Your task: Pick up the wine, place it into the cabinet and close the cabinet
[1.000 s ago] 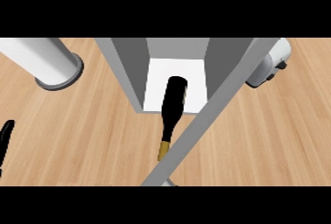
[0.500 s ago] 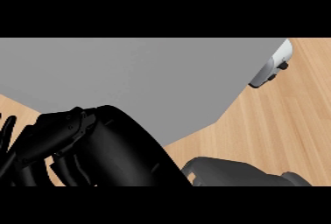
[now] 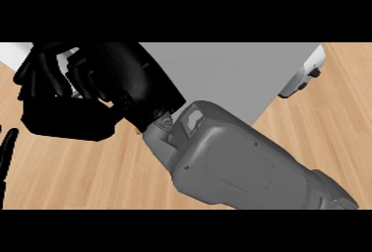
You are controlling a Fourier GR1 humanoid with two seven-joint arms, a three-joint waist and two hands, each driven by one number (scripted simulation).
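- Wooden counter (image 3: 65,172) is running under everything, its pale planks showing at the left and right.
- Wine is not showing; I cannot tell where it is lying, and no label or writing is readable.
- Grey cabinet (image 3: 232,74) is filling the top middle, its flat face towards the camera.
- Right hand (image 3: 94,88) is crossing in front of the cabinet, fingers curling; whether they are enclosing anything, I cannot tell.
- Left hand (image 3: 7,147) is showing only as a dark sliver at the left edge.
- White appliance (image 3: 305,74) is standing just beside the cabinet, possibly touching it.

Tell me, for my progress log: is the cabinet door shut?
Cannot tell: the right hand and forearm cover much of the cabinet; only a plain grey face shows.
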